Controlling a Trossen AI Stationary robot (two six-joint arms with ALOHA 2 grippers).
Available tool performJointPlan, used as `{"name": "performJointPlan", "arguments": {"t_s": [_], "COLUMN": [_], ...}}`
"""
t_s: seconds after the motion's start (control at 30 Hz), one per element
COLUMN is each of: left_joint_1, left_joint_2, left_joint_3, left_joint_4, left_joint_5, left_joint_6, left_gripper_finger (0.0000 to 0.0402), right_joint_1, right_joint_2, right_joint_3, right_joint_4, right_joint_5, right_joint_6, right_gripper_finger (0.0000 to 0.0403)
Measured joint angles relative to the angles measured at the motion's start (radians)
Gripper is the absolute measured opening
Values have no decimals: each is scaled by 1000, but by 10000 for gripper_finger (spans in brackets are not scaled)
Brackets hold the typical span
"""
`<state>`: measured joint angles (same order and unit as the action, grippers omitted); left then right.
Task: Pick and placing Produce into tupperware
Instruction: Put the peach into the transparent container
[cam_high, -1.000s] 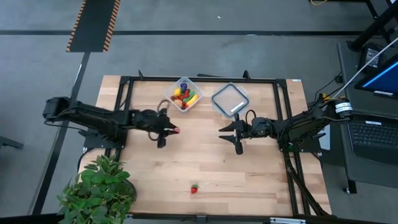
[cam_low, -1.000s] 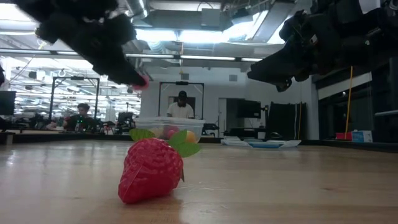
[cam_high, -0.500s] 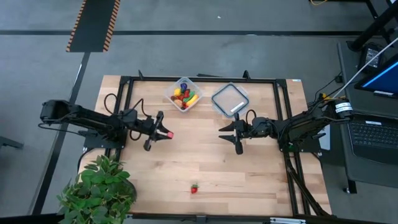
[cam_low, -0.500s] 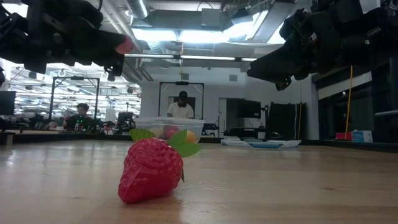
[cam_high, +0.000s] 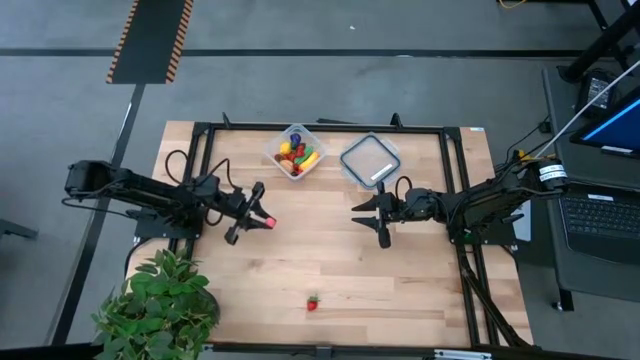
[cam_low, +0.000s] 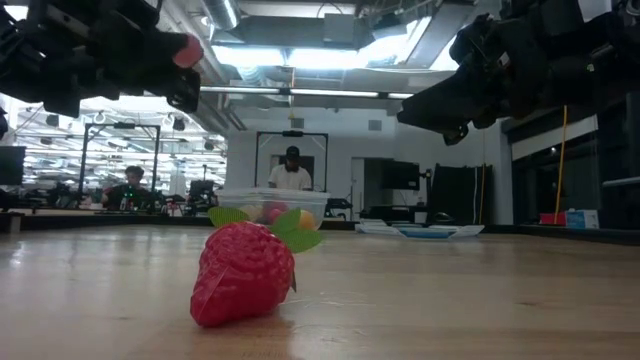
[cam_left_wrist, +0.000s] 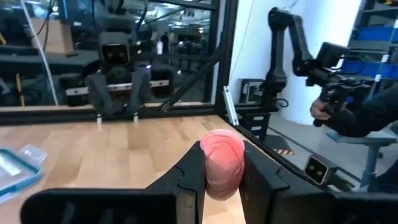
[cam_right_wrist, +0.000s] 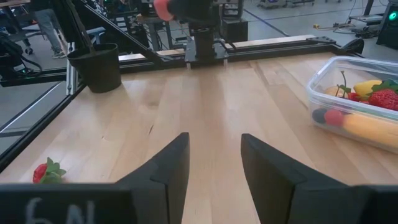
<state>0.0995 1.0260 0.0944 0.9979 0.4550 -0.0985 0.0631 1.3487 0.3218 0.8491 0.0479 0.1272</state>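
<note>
Wooden bench (cam_high: 400, 280): left gripper (cam_high: 262, 220), fingers pinching a red berry (cam_left_wrist: 223, 162), should carry level over the tupperware (cam_high: 296, 152); right gripper (cam_high: 381, 213) waits, fingers apart.

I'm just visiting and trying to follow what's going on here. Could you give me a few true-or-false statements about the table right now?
1. The left end effector holds a pinkish-red piece. True.
2. The right end effector grips a strawberry. False: it is open and empty.
3. The tupperware is empty. False: it holds several pieces.
4. A strawberry lies alone near the table's front edge. True.
</note>
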Motion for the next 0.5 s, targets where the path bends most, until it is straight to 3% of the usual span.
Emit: {"name": "performJointPlan", "arguments": {"t_s": [0.1, 0.37, 0.5], "left_joint_1": [-3, -1, -1], "left_joint_2": [0, 0, 0], "left_joint_3": [0, 0, 20], "left_joint_4": [6, 6, 3], "left_joint_5": [-12, -163, -176], "left_joint_6": [0, 26, 38], "left_gripper_finger": [58, 58, 58], "right_joint_1": [0, 0, 0], "right_joint_2": [0, 0, 0], "right_joint_3": [0, 0, 0], "right_joint_4": [0, 0, 1], "right_joint_5": [0, 0, 2], "right_joint_6": [0, 0, 0], "right_gripper_finger": [145, 145, 145]}}
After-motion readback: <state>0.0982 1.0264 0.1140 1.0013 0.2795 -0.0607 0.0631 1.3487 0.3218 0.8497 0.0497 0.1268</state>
